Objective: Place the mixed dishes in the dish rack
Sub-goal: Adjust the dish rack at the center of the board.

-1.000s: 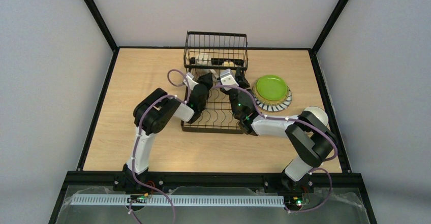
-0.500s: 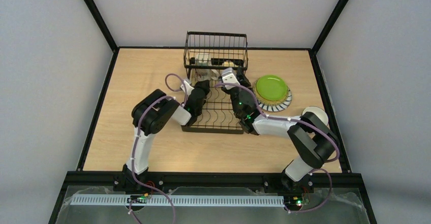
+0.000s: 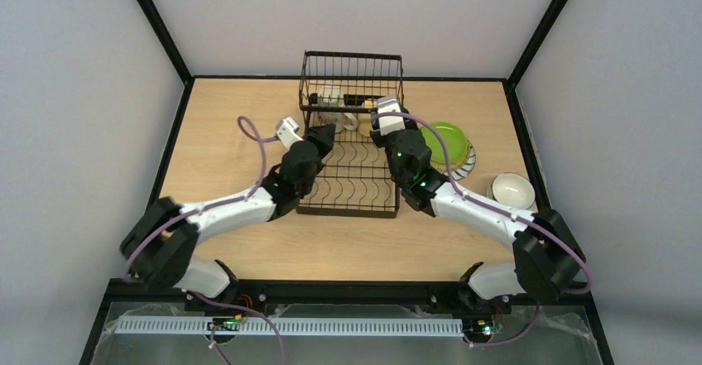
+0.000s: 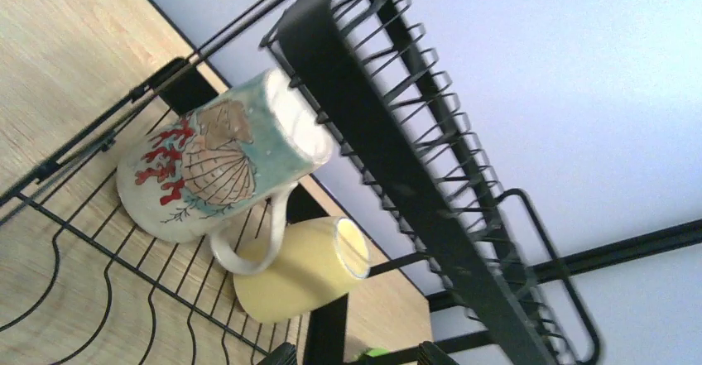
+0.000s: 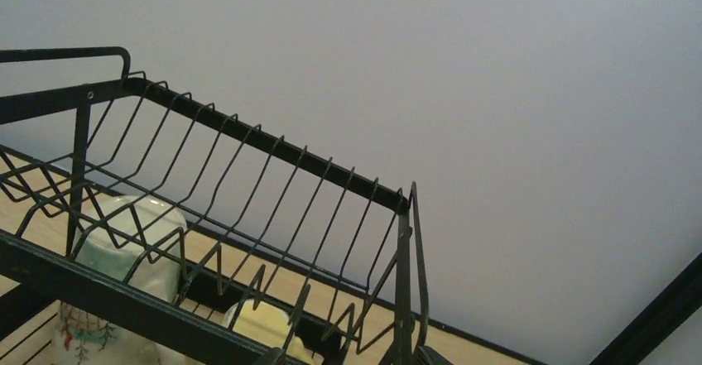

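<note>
The black wire dish rack stands mid-table, its raised basket at the far end. Under that basket a shell-printed mug and a pale yellow mug lie on the rack floor. My left gripper is open just short of the yellow mug and holds nothing. My right gripper is open too, high beside the basket's right corner post. A lime green plate tops a plate stack right of the rack. A cream bowl stands at the right edge.
Nothing sits inside the raised basket. Both arms stretch above the table, flanking the rack. The black frame rail runs along the near edge, and grey walls close in the other sides.
Both arms have dropped their elbows and raised their grippers. The left gripper drew back left from the mugs; the right gripper rose a little. The cream bowl is now uncovered.
</note>
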Controlling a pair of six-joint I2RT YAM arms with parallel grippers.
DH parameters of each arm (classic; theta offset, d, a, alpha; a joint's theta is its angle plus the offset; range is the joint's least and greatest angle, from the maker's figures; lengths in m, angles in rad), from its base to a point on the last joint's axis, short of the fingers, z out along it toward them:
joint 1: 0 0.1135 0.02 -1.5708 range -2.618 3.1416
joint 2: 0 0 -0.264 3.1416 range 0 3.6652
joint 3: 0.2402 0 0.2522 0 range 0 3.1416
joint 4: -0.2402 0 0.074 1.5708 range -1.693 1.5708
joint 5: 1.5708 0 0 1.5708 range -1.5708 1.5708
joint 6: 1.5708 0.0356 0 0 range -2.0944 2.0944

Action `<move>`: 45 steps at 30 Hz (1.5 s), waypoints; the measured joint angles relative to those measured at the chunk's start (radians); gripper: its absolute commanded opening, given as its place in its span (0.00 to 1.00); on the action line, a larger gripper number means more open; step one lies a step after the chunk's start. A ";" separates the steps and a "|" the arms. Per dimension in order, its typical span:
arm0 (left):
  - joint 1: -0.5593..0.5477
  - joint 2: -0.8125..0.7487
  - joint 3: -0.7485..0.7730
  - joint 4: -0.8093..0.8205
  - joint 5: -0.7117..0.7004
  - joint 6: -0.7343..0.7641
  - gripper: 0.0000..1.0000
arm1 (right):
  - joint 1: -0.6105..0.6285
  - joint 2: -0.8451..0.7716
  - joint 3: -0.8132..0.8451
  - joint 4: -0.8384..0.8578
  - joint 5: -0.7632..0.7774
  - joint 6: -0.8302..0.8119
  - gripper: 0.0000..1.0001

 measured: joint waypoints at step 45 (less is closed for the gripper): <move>0.075 0.036 0.058 -0.864 0.090 0.232 0.84 | -0.053 0.048 0.072 -0.858 -0.095 0.909 0.88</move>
